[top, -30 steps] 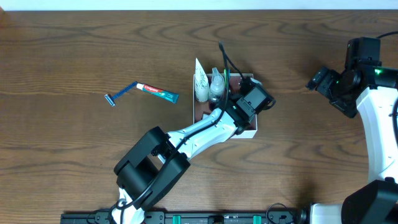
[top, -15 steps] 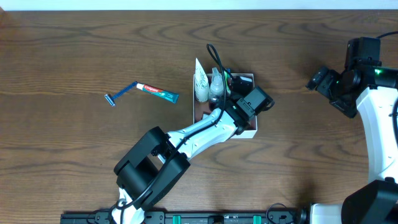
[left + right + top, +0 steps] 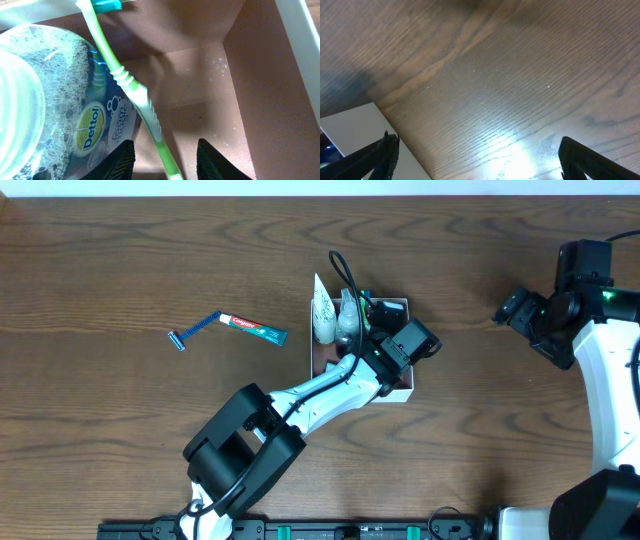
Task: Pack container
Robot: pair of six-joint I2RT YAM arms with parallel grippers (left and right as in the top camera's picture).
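Observation:
The container [image 3: 408, 392], a shallow white-walled box with a pink-brown floor [image 3: 200, 75], sits mid-table. My left gripper [image 3: 385, 330] reaches down into it. In the left wrist view its jaws [image 3: 165, 162] stand apart with a green toothbrush [image 3: 131, 85] lying between them, touching neither finger. A clear Dettol soap pack [image 3: 75, 100] lies beside the brush. A white tube and a clear bottle stand at the box's left side. My right gripper [image 3: 510, 310] is open and empty over bare wood [image 3: 477, 155] at the far right.
A blue razor [image 3: 195, 330] and a toothpaste tube [image 3: 253, 328] lie on the table left of the container. The left arm's black cable [image 3: 345, 275] loops over the box's back edge. A white surface [image 3: 355, 125] shows at the right wrist view's lower left.
The left gripper and its cable have shifted slightly left inside the container. The right arm has not moved.

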